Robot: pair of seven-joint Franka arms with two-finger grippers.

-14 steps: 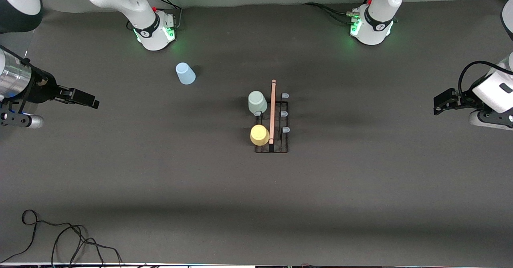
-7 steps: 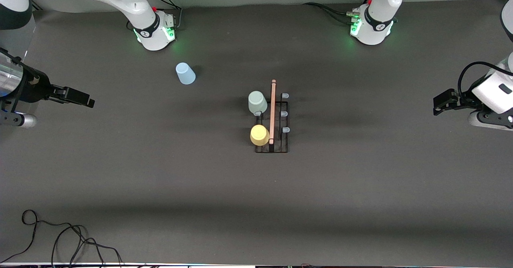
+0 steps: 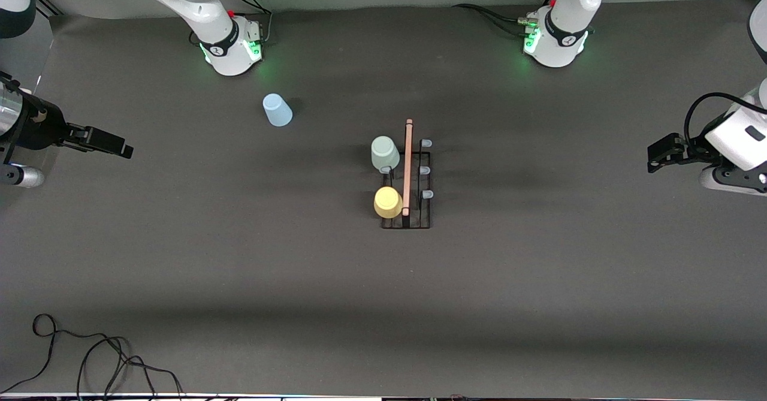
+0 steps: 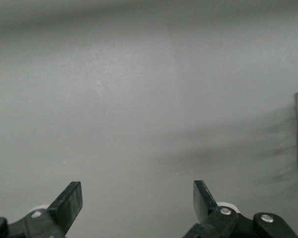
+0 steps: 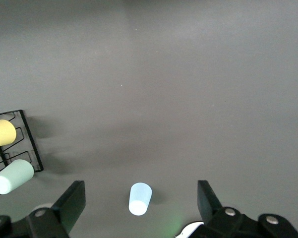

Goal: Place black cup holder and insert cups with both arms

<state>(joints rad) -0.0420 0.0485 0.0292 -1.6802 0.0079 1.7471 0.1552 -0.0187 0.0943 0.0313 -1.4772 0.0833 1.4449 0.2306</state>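
At the centre of the front frame we see the black cup holder (image 3: 407, 185) standing on the table (image 3: 239, 269), the yellow cup (image 3: 388, 202) lowest on it and the pale green cup (image 3: 384, 153) just above. The light blue cup (image 3: 277, 110) sits alone at upper left. At mid-left edge we find the right gripper (image 3: 111, 143) released and empty; at mid-right the left gripper (image 3: 659, 152), likewise spread wide in its wrist view.

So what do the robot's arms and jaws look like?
Both arms are white and rounded, with dark grey bands at the joints. Each base glows green, and black cables plug in beside it. The right gripper and left gripper are black, with flat, blocky jaws and small silver screws. A black cable loops over the left arm's wrist.
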